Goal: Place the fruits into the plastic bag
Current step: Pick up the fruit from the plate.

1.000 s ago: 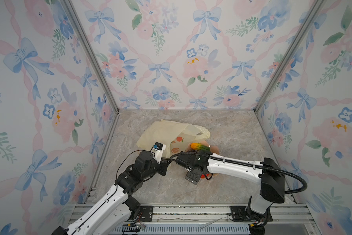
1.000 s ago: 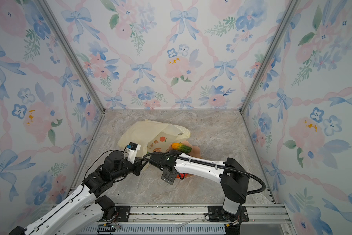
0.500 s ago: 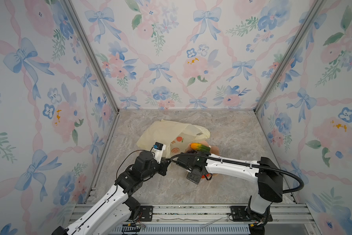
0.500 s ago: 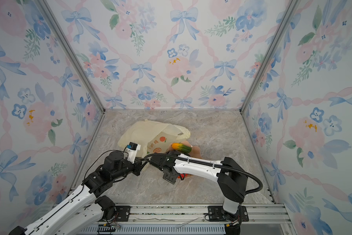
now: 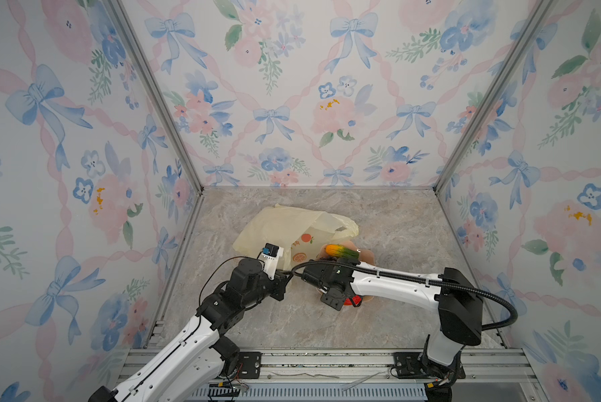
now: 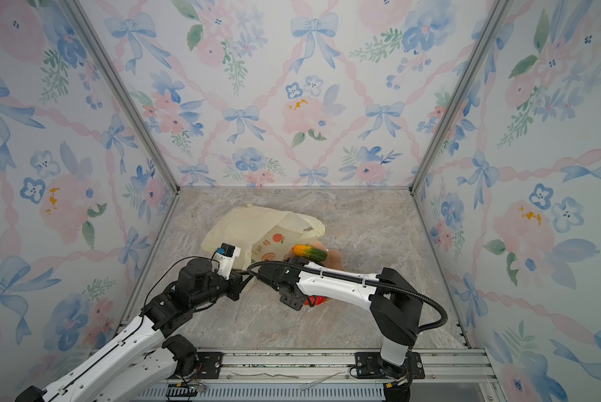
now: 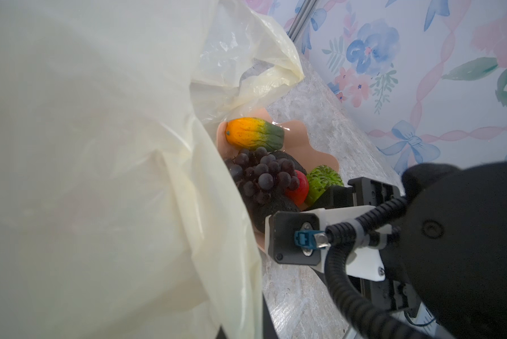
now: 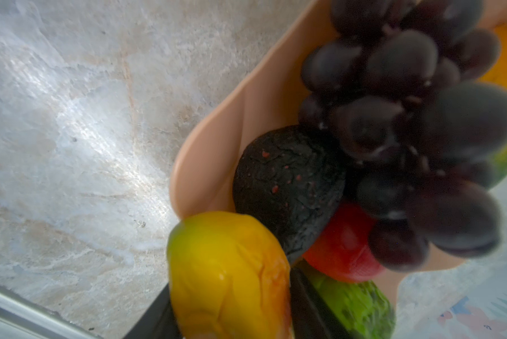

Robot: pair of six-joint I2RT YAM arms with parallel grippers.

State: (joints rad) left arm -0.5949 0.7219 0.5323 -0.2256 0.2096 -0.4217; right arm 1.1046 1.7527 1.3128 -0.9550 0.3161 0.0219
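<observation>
The plastic bag (image 5: 285,226) is thin, crinkly, pale yellow and half see-through, with an orange-slice print (image 6: 269,257); the orange characters beside the print are too small to read. The bag lies slumped just ahead of the left gripper (image 5: 286,276), whose jaws are closed on its near edge. The fingertips are hidden under film that fills most of the left wrist view. Under the right gripper (image 5: 342,301), beside the bag's mouth, the glossy fruits (image 7: 275,176) sit in a pink dish (image 7: 313,146). A yellow fruit (image 8: 228,276) lies between that gripper's 2 dark fingers (image 8: 308,311). Beyond it are 1 black avocado (image 8: 287,185), a red fruit (image 8: 340,252), a bumpy green ball (image 7: 324,182), a purple grape bunch (image 8: 407,132) and, farthest off, an orange-green mango (image 5: 340,251). The jaws stand apart by the yellow fruit's width; whether they press it cannot be told. The grapes are blurred in the right wrist view
</observation>
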